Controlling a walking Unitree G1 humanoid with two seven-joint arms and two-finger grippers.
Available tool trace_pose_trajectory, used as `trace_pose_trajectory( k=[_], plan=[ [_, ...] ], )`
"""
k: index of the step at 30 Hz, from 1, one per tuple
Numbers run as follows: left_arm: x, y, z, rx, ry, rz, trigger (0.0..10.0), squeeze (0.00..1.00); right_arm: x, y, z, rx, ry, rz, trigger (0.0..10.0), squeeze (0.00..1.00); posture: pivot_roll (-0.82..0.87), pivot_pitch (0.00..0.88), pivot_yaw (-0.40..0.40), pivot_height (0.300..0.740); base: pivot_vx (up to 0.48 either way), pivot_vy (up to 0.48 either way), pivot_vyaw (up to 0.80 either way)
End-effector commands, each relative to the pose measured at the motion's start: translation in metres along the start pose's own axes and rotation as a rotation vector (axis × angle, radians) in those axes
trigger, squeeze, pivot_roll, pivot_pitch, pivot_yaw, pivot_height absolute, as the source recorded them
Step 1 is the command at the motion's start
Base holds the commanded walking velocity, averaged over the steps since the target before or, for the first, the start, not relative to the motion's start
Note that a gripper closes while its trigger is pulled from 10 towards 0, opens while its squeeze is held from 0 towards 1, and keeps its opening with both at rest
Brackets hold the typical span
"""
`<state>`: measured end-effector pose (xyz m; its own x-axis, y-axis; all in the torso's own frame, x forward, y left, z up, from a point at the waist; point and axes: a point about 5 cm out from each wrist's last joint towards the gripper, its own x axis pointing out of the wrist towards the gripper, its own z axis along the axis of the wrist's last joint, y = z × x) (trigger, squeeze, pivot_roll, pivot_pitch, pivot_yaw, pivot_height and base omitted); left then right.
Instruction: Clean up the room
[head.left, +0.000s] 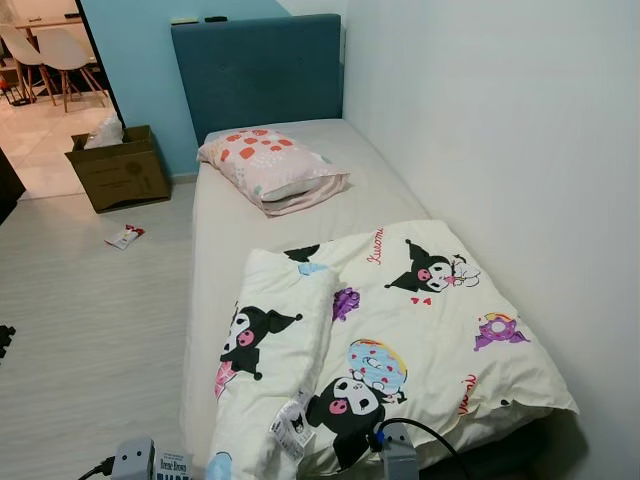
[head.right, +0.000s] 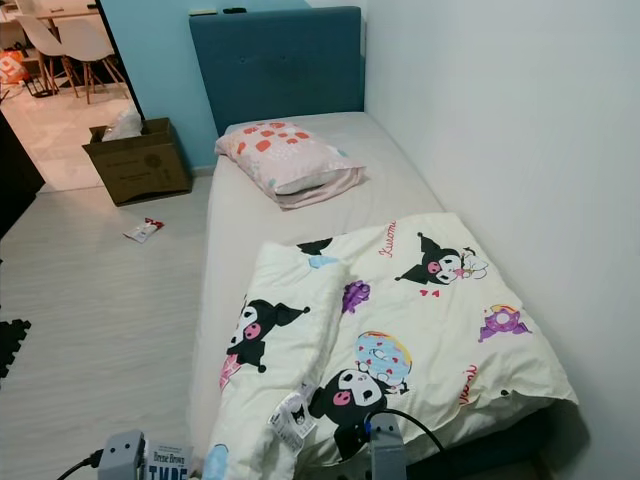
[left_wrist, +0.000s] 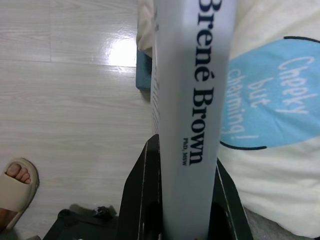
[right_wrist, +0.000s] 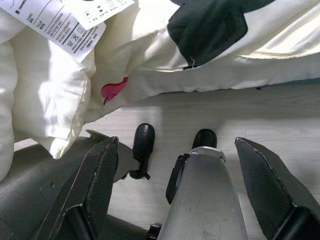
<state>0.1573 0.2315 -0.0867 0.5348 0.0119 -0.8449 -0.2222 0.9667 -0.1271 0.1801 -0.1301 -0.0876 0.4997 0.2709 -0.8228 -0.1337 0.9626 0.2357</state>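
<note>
A Brené Brown book (left_wrist: 192, 100) is gripped upright in the left claw (left_wrist: 182, 200) just beside the bed's (head.left: 215, 230) foot; the right claw (right_wrist: 177, 185) is held wide open over the floor below the quilt (head.left: 400, 330)

A white book (left_wrist: 192, 100) with "Brené Brown" in black on its spine stands upright at 7 o'clock, beside the bed's foot. A red-and-white wrapper (head.left: 125, 236) lies flat on the floor at 10 o'clock.
</note>
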Motion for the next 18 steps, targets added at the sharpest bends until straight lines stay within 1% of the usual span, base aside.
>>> trace_pose_trajectory(
  k=[1,18],
  plan=[
    [-0.0002,0.0008,-0.0017,0.005,0.012,0.008,10.0,0.00,0.0004,0.0017,-0.0008,0.000,0.009,0.008,10.0,0.00,0.11,0.000,0.012,0.740,0.000,0.000,0.00],
    [-0.0003,0.0007,-0.0036,0.034,0.021,0.013,10.0,0.00,0.0002,0.0017,-0.0023,-0.015,0.022,0.011,10.0,0.00,0.12,0.000,0.004,0.740,0.000,0.000,0.00]
  ],
)
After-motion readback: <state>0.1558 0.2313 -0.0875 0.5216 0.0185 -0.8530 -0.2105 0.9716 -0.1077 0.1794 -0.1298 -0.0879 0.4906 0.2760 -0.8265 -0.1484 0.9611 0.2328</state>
